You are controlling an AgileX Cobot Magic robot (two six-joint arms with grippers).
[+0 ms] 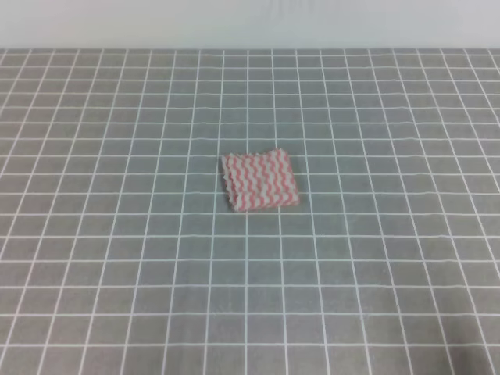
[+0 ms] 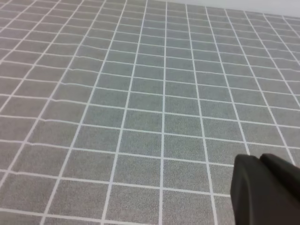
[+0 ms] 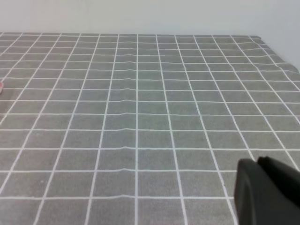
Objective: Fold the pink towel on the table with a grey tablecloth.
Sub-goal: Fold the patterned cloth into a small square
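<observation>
1. Exterior high view shows the pink towel lying near the middle of the table with a grey tablecloth; it looks like a compact, roughly square pad with wavy pink-and-white stripes; its left edge seems layered, but the blur keeps me from counting any layers

2. Neither of my arms nor either claw appears in that overhead view; the towel lies alone on the grid, with nothing touching it

3. Left wrist view gives me only grid cloth and a dark, rounded piece of my left gripper cut off at the lower right corner; the fingertips fall outside the picture, so I cannot tell how wide it stands or whether it has hold of anything; the towel does not show here

4. Right wrist view is much the same; a dark lump of my right gripper sits in the lower right corner, cropped by the edges; its opening is hidden, so I cannot tell its state or any hold

5. At the far left edge of the right wrist view a tiny pinkish speck touches the border; it is too small and too cropped for me to say what it is

6. Beyond the cloth's far edge, a pale plain wall fills the top of the right wrist view; the cloth's right rear corner shows slight ripples
</observation>
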